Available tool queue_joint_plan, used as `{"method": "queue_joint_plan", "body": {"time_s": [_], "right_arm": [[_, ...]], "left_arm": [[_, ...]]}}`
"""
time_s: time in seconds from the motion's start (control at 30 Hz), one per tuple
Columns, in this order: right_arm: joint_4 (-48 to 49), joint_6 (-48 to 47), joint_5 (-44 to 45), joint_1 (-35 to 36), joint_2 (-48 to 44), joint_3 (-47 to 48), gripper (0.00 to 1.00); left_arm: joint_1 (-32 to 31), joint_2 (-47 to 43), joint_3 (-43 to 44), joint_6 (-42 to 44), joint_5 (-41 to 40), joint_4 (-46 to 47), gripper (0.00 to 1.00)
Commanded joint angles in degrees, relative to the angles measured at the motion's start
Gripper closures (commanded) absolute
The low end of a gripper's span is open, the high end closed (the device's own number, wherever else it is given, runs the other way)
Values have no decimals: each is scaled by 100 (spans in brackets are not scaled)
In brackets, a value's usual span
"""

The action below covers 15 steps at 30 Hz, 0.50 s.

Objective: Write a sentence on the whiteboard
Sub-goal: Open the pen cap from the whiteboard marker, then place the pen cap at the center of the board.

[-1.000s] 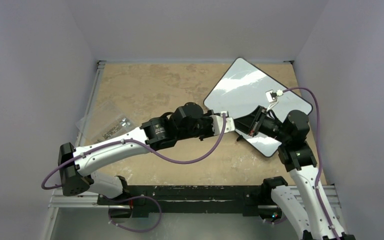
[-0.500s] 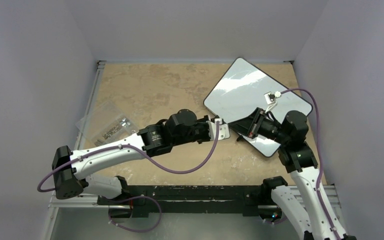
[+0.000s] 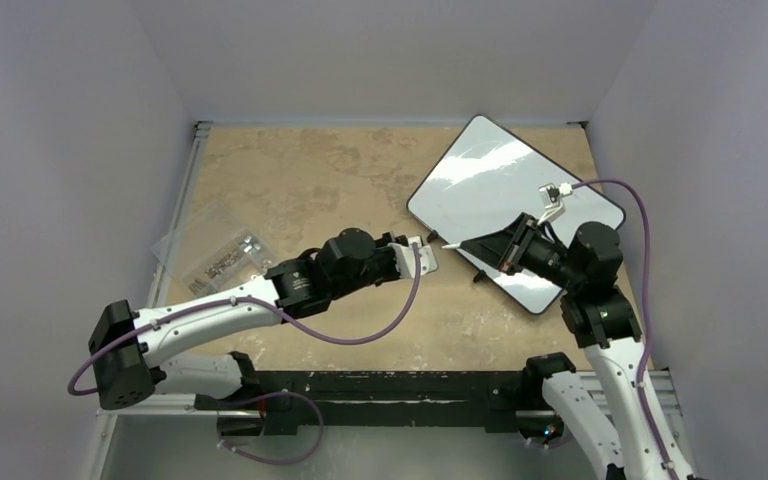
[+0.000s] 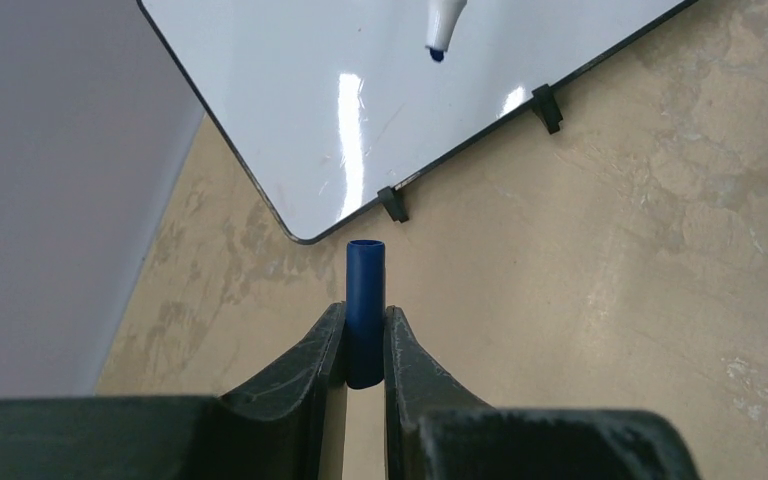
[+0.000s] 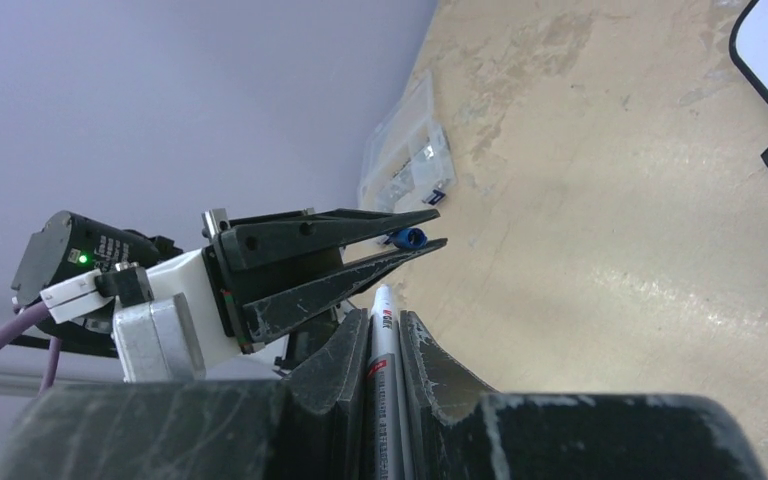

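item one, left claw (image 3: 422,252): pinched shut on a short blue cap (image 4: 365,285), which stands between the fingers with its open mouth pointing away from the wrist. change noted: a second ago this claw was pressed up against the right claw at the near edge of the board. it has since drawn back toward its own base, and the cap has come away with it. item two, right claw (image 3: 472,245): clamped on the barrel of a white marker (image 5: 381,355), whose bare blue tip (image 4: 437,52) pokes out past the fingertips, ahead of the left claw's cap and over the board. item three, whiteboard (image 3: 480,165): lying on the table (image 3: 300,180) under and beyond the right claw, its rounded near corner just ahead of the left claw's fingertips. it is glossy, with only glare on it. item four, sentence: none on the board that i can see, so not yet begun. item five, clear packet (image 3: 208,250) of small parts: well off to the left claw's outer side. i read this as the uncapping done. the marker is ready, and the right claw needs to bring the tip down onto the white surface for the first letter. the left claw should keep clear, and i would watch that the board does not slide under the pen's push.
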Motion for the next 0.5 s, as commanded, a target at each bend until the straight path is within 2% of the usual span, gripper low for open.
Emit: {"method": "queue_joint_plan", "body": {"time_s": [0.0,0.17,0.27,0.47], "right_arm": [[-43,-107,260,2,-84,290,100],[-548,-481,915,2,-123,554,100],[-732,-610,1391,0,-238,632,100],[-777,-640,2211,2,-612,442,100]], "left_arm": [[45,-185,-148,-246,-387,206,100],[58,-19,-429,-941,-532,98,100],[58,155,-593,-1391,-288,-13,100],[58,463,-1074,-2210,6,347,100]]}}
